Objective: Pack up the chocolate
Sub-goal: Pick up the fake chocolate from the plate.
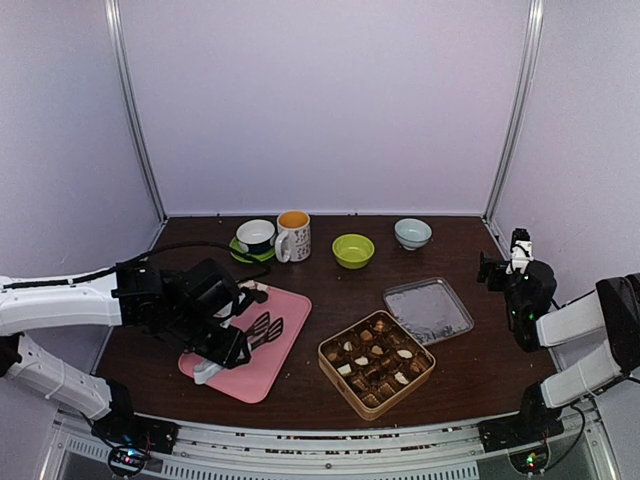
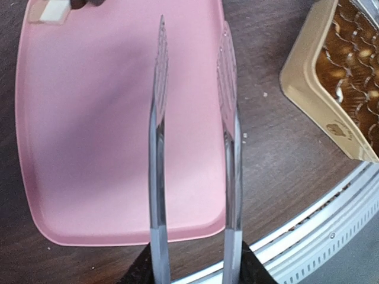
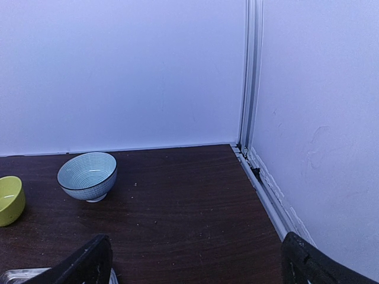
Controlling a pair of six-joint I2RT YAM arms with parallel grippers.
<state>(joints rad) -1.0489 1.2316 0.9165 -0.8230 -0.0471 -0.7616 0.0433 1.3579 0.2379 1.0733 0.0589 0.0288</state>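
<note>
While the left gripper (image 1: 232, 340) is clamped on the metal tongs (image 2: 157, 148), their tips slightly apart above the pink board (image 1: 262, 372), the right gripper (image 3: 198, 269) hangs near the right wall, jaws spread wide and empty. The chocolate (image 1: 377, 362) sits in the uncovered gold tin (image 1: 335, 374), just right of the board.

We find no text, label, brand or number that we can read anywhere. The white mug (image 1: 293, 239), at about 11 o'clock from the gold tin (image 1: 342, 386), carries dark marks on its side, too small for us to make out. In the left wrist view we see a small embossed emblem (image 2: 339, 131) on the tin's outer wall, but no letters come clear in it.
</note>
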